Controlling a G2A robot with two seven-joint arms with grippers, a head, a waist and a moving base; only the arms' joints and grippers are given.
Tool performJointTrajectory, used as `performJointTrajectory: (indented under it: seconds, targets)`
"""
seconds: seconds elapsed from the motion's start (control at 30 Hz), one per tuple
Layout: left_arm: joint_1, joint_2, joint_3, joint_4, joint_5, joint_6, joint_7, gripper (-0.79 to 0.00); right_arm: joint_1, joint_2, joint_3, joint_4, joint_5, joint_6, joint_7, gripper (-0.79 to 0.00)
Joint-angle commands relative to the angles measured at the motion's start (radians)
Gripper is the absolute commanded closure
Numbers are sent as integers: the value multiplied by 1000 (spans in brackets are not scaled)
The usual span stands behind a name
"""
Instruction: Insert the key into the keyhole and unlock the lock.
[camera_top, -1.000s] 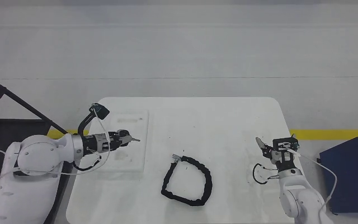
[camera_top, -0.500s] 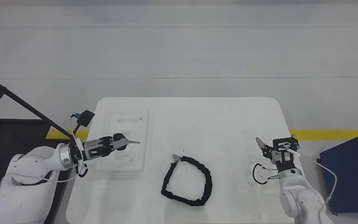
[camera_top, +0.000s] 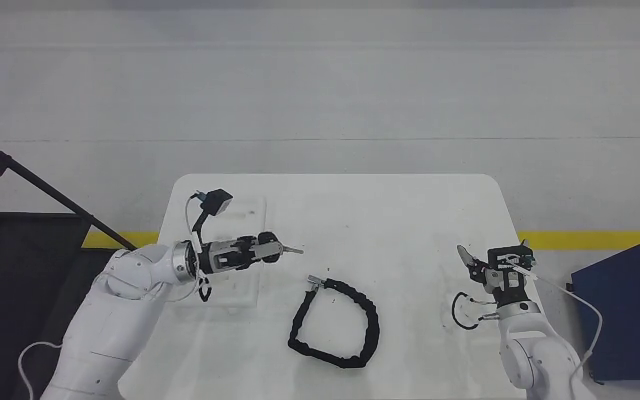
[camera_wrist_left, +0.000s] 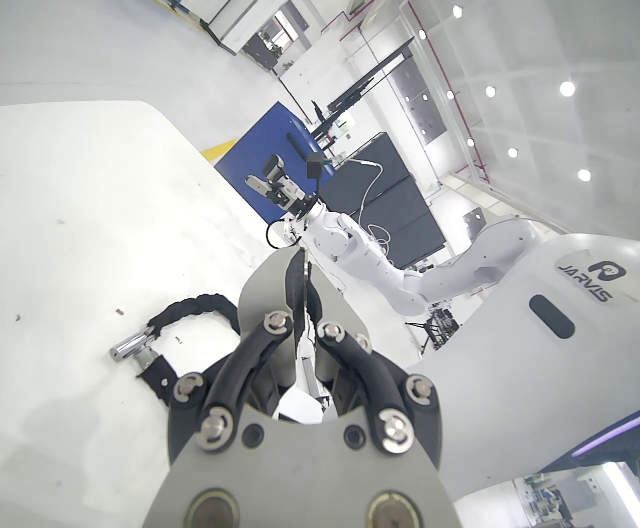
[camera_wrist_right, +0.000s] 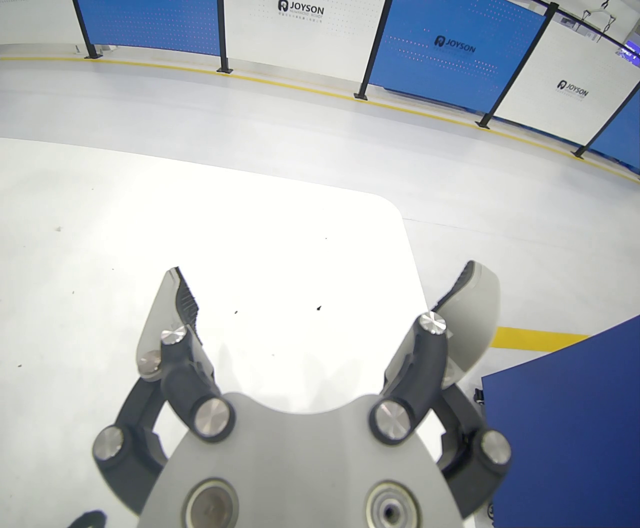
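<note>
A black cable lock (camera_top: 336, 322) lies looped at the middle of the white table (camera_top: 420, 220). Its metal end (camera_top: 314, 281) points toward the left arm. My left gripper (camera_top: 272, 246) hovers just up and left of that end, shut on a thin metal key (camera_top: 291, 250) that sticks out toward the lock. In the left wrist view the left gripper (camera_wrist_left: 299, 267) has its pads pressed together above the lock's cable (camera_wrist_left: 195, 304) and metal end (camera_wrist_left: 131, 345). My right gripper (camera_top: 497, 260) is open with nothing in it at the table's right side, and its spread pads frame bare table in its own view (camera_wrist_right: 322, 280).
A flat white board (camera_top: 232, 215) lies on the table's left part, under the left arm. A blue box (camera_top: 610, 310) stands just off the table's right edge. The table's far half is bare white surface.
My left arm has swung right with the key, from the white board's right side to near the lock's metal end. The right arm and the lock have not moved.
</note>
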Motion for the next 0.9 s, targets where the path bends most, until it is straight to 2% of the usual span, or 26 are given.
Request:
performJointTrajectory:
  seconds: [0.0, 0.17, 0.37, 0.47, 0.53, 0.67, 0.87]
  targets:
    - [-30, -3, 47, 31, -5, -10, 11, 0, 0, 0, 0, 0, 0, 0, 0, -785]
    - [-84, -8, 119, 111, -43, -20, 21, 0, 0, 0, 0, 0, 0, 0, 0, -785]
    - [-84, -8, 119, 111, -43, -20, 21, 0, 3, 1, -11, 20, -96, -8, -53, -785]
    - [-84, -8, 119, 111, -43, -20, 21, 0, 7, 3, -50, 6, -183, -58, -105, -785]
    - [-84, -8, 119, 111, -43, -20, 21, 0, 12, 5, -84, -2, -310, -55, -152, -785]
    - [-84, -8, 119, 111, -43, -20, 21, 0, 51, -1, -179, -21, -430, -59, -195, -785]
    - [-84, -8, 119, 111, -43, -20, 21, 0, 152, -13, -301, -22, -520, -92, -199, -785]
